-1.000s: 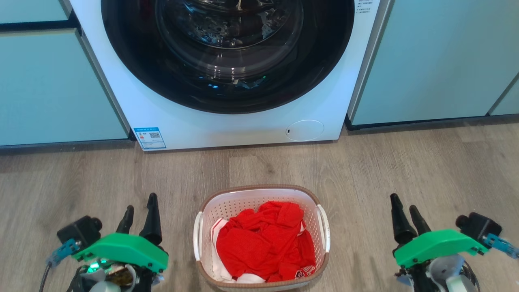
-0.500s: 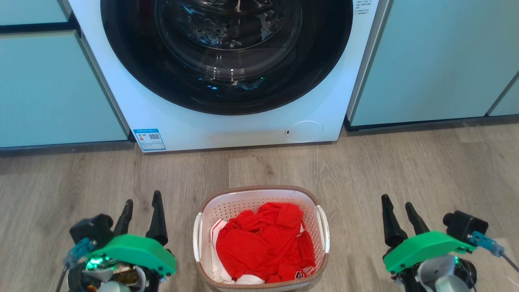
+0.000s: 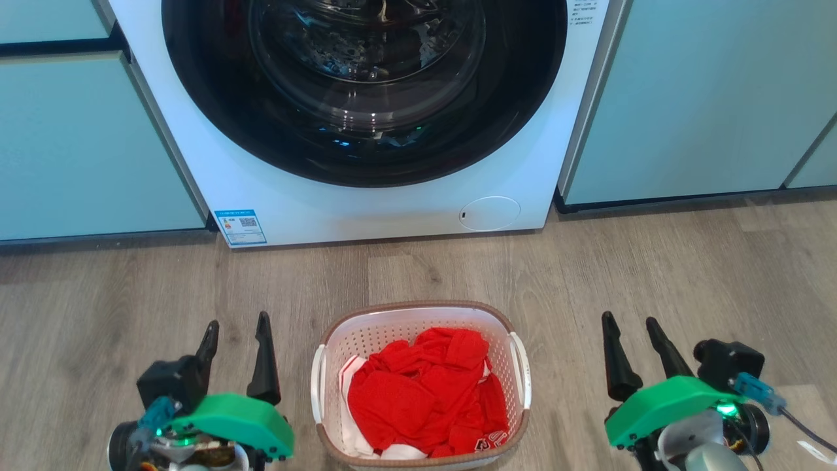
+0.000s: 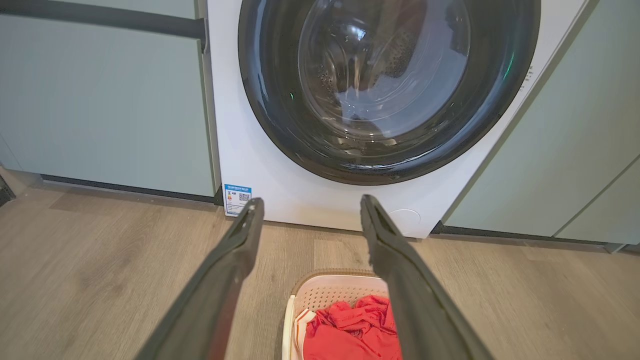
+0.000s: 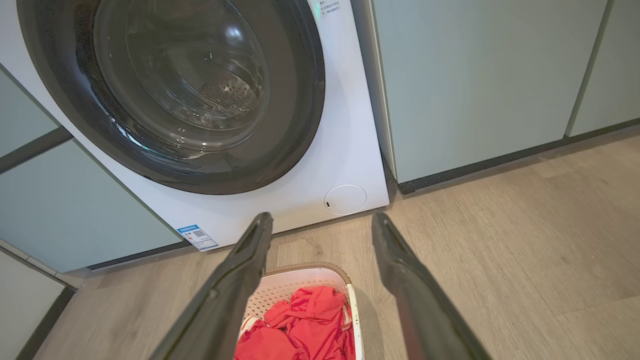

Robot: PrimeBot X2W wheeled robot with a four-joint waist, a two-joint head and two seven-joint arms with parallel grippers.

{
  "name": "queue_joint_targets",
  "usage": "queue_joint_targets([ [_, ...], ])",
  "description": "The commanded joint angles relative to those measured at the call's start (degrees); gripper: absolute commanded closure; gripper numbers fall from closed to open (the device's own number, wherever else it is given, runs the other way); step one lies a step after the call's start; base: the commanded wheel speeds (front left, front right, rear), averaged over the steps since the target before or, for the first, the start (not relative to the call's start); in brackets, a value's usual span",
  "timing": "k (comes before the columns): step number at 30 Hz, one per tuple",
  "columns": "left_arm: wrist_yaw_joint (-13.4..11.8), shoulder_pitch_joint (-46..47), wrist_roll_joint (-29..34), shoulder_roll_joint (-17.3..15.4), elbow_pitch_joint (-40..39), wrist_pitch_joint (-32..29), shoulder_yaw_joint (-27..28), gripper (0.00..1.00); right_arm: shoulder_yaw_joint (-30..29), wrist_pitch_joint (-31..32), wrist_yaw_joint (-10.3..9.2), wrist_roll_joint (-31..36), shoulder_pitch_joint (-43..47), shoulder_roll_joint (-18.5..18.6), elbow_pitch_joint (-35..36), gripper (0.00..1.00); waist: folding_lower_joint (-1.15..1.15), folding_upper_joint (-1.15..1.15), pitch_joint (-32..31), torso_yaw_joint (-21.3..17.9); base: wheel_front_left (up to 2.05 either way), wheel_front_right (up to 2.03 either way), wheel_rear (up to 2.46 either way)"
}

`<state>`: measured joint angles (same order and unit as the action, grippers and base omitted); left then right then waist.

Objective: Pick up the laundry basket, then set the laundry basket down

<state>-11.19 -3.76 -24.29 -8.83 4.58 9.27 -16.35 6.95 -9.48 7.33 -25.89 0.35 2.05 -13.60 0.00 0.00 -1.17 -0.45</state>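
Note:
The laundry basket (image 3: 366, 327) stands on the wood floor in front of me, white with perforated walls and a brown rim, red clothes heaped inside. Its white side handles are at left (image 3: 318, 383) and right (image 3: 523, 369). My left gripper (image 3: 237, 324) hovers open to the basket's left, apart from it. To the basket's right my right gripper (image 3: 631, 320) is open too, empty. The basket's far rim (image 4: 325, 274) shows between the fingers in the left wrist view; in the right wrist view the basket (image 5: 305, 275) lies low, between the fingers.
A white front-loading washing machine (image 3: 392, 209) with a dark round door stands just beyond the basket. Pale green cabinets (image 3: 686, 98) flank it on both sides. Bare floor (image 3: 686, 261) lies between the basket and the machine.
Both grippers have drawn inward toward the basket and slightly lower in the head view. The basket has not moved.

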Motion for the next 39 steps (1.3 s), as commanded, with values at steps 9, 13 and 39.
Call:
queue_joint_targets([
  [9, -0.39, 1.00, 7.36, -0.63, -2.94, 2.48, 0.67, 0.00, 2.56, -2.27, 0.13, 7.38, -2.49, 0.68, 2.75, 0.00, 0.00, 0.00, 0.00, -0.06, 0.00, 0.00, 0.00],
  [13, -0.10, 0.56, 9.99, -0.35, -2.98, 3.15, 0.63, 0.00, 3.15, -2.94, 0.14, 10.08, -2.52, 0.71, 2.92, 0.00, 0.00, 0.00, 0.00, -0.06, 0.00, 0.00, 0.00],
  [39, 3.11, -1.32, 20.89, 2.70, -2.56, 5.73, 3.38, 0.00, 5.04, -5.52, 0.16, 20.76, -2.71, 0.83, 3.77, 0.00, 0.00, 0.00, 0.15, -0.19, 0.00, 0.00, 0.00],
])
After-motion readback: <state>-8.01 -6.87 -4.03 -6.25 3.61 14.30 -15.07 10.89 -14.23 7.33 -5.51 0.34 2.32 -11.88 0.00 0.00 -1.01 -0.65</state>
